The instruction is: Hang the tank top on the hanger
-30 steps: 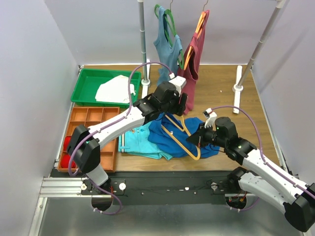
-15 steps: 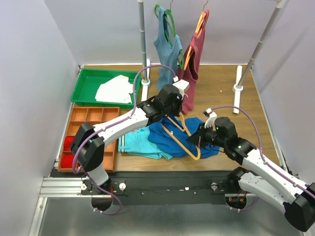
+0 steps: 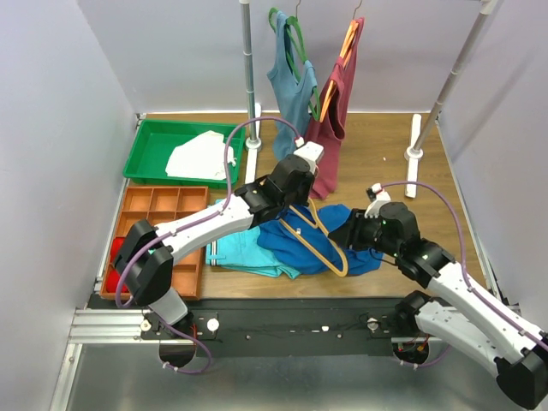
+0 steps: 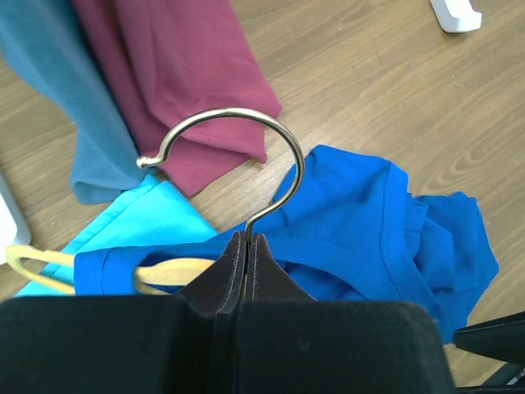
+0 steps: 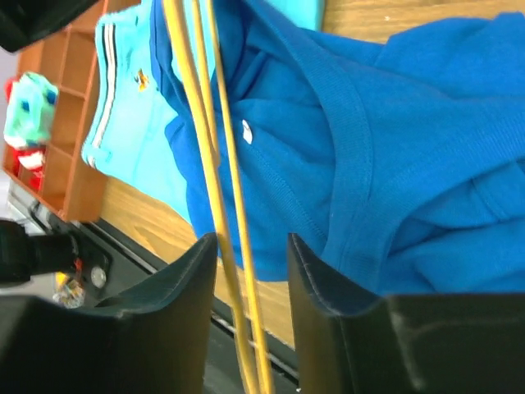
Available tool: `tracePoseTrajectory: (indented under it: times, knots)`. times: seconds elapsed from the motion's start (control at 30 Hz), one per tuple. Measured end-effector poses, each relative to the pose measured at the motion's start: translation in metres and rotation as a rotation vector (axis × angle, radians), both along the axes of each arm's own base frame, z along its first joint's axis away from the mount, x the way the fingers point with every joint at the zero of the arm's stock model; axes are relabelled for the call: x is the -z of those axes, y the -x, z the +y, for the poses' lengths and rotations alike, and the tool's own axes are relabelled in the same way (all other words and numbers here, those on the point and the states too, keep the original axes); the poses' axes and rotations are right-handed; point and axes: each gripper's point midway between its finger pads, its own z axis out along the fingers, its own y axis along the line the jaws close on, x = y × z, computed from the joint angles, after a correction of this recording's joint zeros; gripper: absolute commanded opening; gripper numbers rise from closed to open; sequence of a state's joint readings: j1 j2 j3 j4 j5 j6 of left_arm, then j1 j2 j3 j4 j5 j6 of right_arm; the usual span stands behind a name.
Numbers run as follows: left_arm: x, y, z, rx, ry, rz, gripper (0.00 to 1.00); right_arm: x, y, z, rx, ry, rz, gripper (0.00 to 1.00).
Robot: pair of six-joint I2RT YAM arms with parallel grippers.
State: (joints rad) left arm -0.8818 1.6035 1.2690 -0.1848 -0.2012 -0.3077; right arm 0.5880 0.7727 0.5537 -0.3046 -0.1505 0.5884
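As we look from above, the hanger (image 3: 330, 253) is held up over the tank top (image 3: 281, 240) on the table (image 3: 377, 137). Left wrist: our left gripper (image 4: 246, 242) is pinched tight on its metal hook (image 4: 232, 112). Right wrist: our right gripper (image 5: 250, 246) gapes halfway astride the hanger's bars, gripping nothing.

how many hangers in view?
3. Green hanger and orange hanger hang at the back; light-orange hanger is held up over the blue top, hook in the left claw. None seems hidden.
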Motion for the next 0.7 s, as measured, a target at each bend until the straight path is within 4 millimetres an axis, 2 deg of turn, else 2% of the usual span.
tracePoseTrajectory:
  times: [0.13, 0.23, 0.3, 0.4, 0.6, 0.7]
  knots:
    - [-0.003, -0.001, 0.006, -0.029, 0.001, -0.016, 0.00, -0.009, -0.004, -0.013, 0.101, 0.001, 0.003, 0.50]
    - [-0.002, -0.001, 0.011, -0.041, -0.001, -0.019, 0.00, -0.016, -0.009, -0.030, 0.225, 0.005, 0.002, 0.49]
    - [-0.003, 0.000, 0.013, -0.047, -0.002, -0.022, 0.00, -0.015, -0.010, -0.038, 0.274, 0.012, 0.009, 0.42]
    - [-0.005, 0.001, 0.015, -0.052, 0.004, -0.029, 0.00, -0.003, -0.008, -0.042, 0.301, 0.023, 0.042, 0.35]
    - [-0.007, 0.001, 0.017, -0.056, 0.011, -0.033, 0.00, 0.041, 0.001, -0.037, 0.259, 0.094, 0.168, 0.38]
    - [-0.007, 0.001, 0.017, -0.058, 0.012, -0.033, 0.00, 0.051, 0.002, -0.034, 0.243, 0.117, 0.201, 0.40]
